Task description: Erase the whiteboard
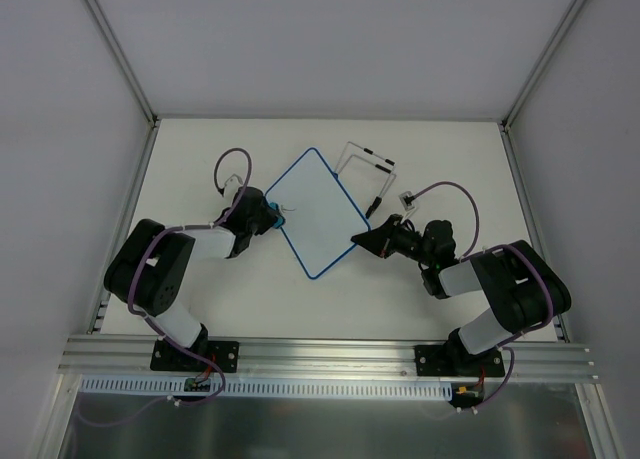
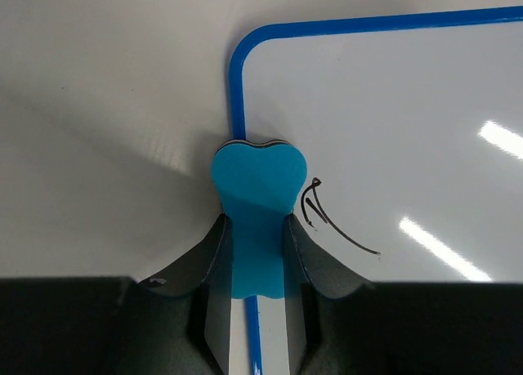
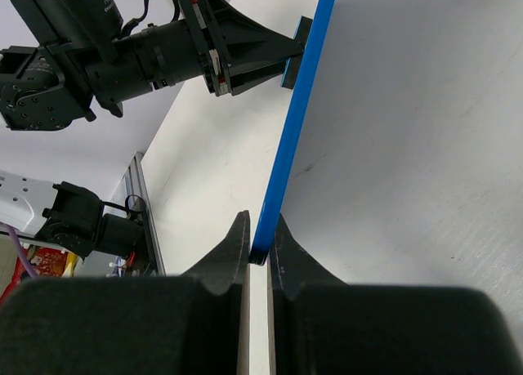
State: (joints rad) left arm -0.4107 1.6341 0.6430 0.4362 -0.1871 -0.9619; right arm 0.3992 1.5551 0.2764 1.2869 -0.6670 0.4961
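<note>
Fingers first: your left fingers [image 2: 204,256] are drawn in narrow on one small bright-blue eraser block [image 2: 259,175], pinching its waist. Your right fingers [image 3: 229,256] are pressed together on the thin blue rim of the one small rectangular whiteboard [image 1: 318,214], at its near right edge. That whiteboard sits in the middle of the white desk [image 1: 200,169], turned cornerwise, between your two arms.

What you cannot read: the right wrist camera meets the board edge-on, so its face is lost there, and you cannot tell whether it lies flat or is tipped up. In the left wrist view the eraser block covers a stretch of rim just below the rounded corner, and the fingers cut off the board's lower part. From above, most of the eraser block is hidden by the left fingers.

By count, one small cluster of black pen strokes [image 2: 323,220] shows on the white face, just beside the eraser block. One thin wire stand with black feet [image 1: 381,161] sits beyond the board's far right edge, joined to it.

For room, you have bare desk on the near side of the board between the two arm bases, and more at the far left. Walls close the left, far and right sides.
</note>
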